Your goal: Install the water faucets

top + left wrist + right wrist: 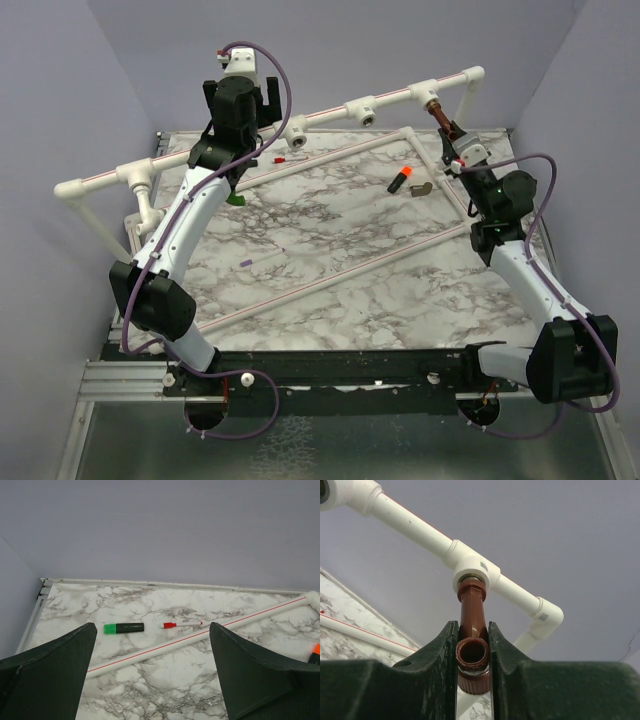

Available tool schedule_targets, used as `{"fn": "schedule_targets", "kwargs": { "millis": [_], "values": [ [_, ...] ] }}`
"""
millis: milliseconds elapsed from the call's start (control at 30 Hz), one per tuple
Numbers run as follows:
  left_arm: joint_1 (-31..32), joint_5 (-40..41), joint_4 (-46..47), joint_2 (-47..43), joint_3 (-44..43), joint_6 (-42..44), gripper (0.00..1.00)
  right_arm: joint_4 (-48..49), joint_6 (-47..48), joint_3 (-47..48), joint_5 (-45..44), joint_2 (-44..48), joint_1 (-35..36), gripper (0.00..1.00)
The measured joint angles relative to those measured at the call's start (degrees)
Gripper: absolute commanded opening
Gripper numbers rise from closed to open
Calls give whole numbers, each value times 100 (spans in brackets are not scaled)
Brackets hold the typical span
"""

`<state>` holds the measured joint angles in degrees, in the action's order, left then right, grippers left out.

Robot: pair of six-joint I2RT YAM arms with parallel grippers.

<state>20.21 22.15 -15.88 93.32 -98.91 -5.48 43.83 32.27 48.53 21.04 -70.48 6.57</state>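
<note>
The right arm was extended forward and up, and the right gripper (472, 652) was clamped on the reddish-brown faucet (471, 605), which was seated by its end in a tee (476, 572) of the raised white pipe (410, 522). The left arm was arched toward the far left, with the left gripper (152, 630) spread wide above the table (190, 680).

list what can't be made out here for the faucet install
Brown faucet thread depth: right wrist view, hidden inside the tee.
Green piece: top view, left arm covers most; identity unclear.
Orange item: left wrist view, cut off by the edge.
</note>
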Motion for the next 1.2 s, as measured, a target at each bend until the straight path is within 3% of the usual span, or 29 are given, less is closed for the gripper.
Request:
{"fn": "schedule_targets", "kwargs": {
  "millis": [433, 1200],
  "values": [
    [0, 2, 20, 0, 0, 2, 95, -164, -1547, 197, -186, -2, -20, 1],
    [33, 2, -4, -52, 37, 0, 95, -796, -6625, 476, -1491, -13, -35, 1]
  ]
}}
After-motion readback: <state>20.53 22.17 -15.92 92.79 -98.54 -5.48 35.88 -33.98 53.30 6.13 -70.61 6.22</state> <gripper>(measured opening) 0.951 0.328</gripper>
